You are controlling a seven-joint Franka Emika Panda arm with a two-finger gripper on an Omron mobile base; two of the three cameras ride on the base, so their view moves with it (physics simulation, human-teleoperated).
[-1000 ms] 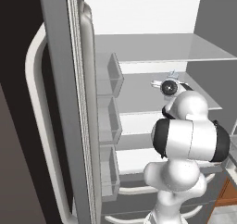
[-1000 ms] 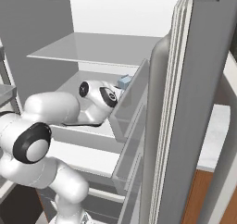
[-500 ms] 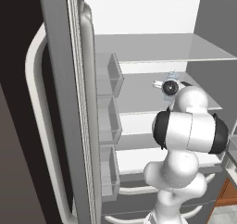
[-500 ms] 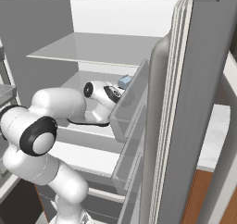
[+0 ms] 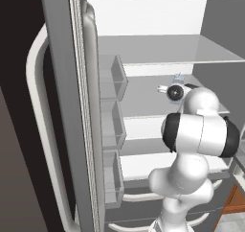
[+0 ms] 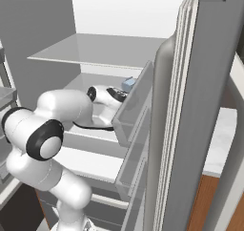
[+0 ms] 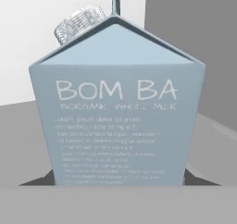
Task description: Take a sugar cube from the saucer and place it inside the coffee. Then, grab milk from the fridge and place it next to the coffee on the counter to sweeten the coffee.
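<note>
The milk [image 7: 120, 116] is a pale blue-grey gable-top carton with a clear cap, standing upright very close in front of the hand. It shows small on the middle fridge shelf [image 5: 178, 77] and behind the door bin [image 6: 127, 84]. My gripper [image 7: 119, 180] is open, a dark fingertip [image 7: 39, 180] showing on each side of the carton's base. In the base views the hand [image 5: 175, 92] [image 6: 110, 94] reaches deep into the open fridge [image 5: 143, 53], level with that shelf. The saucer and the coffee are out of view.
The fridge door [image 5: 62, 106] with its curved pale handle [image 5: 36, 130] stands open on the left, clear bins [image 5: 115, 77] on its inner side. Another open door [image 6: 200, 106] with bins [image 6: 136, 106] flanks the right. A glass shelf [image 6: 90, 48] lies above the hand. The counter [image 6: 221, 134] shows beyond.
The arm has stretched further into the fridge, bringing the hand closer to the milk carton. The carton has stayed in place.
</note>
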